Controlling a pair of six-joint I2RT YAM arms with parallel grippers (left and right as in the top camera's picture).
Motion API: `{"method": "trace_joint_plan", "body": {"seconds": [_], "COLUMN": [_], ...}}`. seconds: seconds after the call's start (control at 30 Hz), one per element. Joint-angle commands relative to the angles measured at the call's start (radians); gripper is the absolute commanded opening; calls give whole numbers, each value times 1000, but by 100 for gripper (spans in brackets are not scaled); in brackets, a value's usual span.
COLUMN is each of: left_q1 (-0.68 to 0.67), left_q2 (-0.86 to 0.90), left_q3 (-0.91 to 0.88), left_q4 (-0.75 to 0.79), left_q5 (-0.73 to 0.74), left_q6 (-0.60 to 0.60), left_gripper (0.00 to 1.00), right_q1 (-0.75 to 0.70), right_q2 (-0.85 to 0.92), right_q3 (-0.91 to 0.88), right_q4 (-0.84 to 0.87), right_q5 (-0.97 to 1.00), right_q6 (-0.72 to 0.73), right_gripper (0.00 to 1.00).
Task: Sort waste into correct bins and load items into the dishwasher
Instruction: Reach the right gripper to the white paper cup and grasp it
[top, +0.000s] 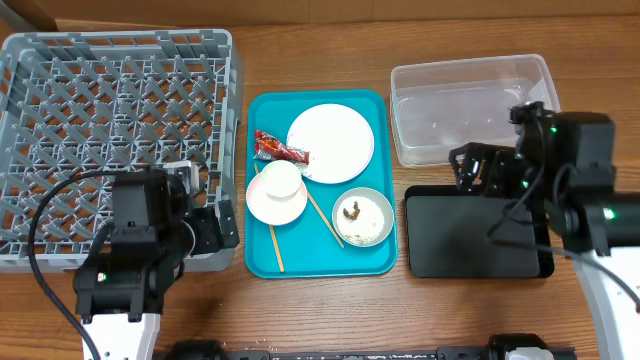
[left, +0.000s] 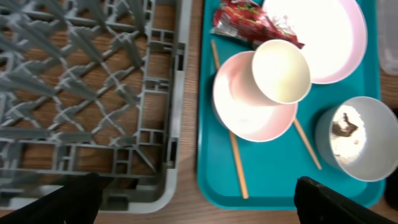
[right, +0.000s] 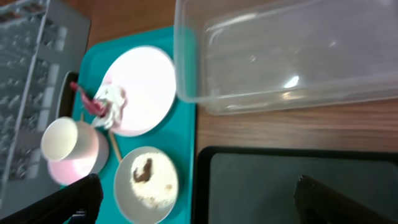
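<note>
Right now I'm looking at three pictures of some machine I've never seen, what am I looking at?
A robot with two arms at a wooden table. One picture looks down from above; the other two come from cameras on the wrists. The left gripper and right gripper are open, holding nothing. Left: a square grey plastic dish rack. Middle: a teal tray with a round white plate, crumpled red wrapper, small white cup in a pale pink bowl, grey-green bowl of rice, two wooden chopsticks. Right: a clear plastic tub and a flat black tray.
</note>
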Motion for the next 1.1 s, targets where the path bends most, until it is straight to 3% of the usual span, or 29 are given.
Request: {"method": "trace_joint_plan", "body": {"seconds": [0.0, 0.17, 0.3, 0.63, 0.73, 1.07], "left_q1": [-6, -5, 27, 192, 189, 189], "left_q2": [4, 3, 5, 76, 117, 170], "left_q3": [34, 39, 87, 179, 179, 179], "left_q4": [11, 1, -47, -128, -138, -134], "left_q5": [67, -14, -50, -36, -35, -10], "left_q6": [-13, -35, -107, -57, -54, -55], "left_gripper": [100, 100, 100, 100, 100, 99], "right_q1": [-4, 76, 205, 525, 576, 649], "right_q2": [25, 41, 66, 365, 473, 708], "right_q3": [28, 28, 28, 171, 233, 246], "right_q4": [28, 129, 199, 227, 239, 351], "right_q5": [-169, -209, -131, 18, 71, 76], "right_q6": [-32, 5, 92, 150, 192, 322], "right_gripper": [100, 85, 84, 84, 84, 69]}}
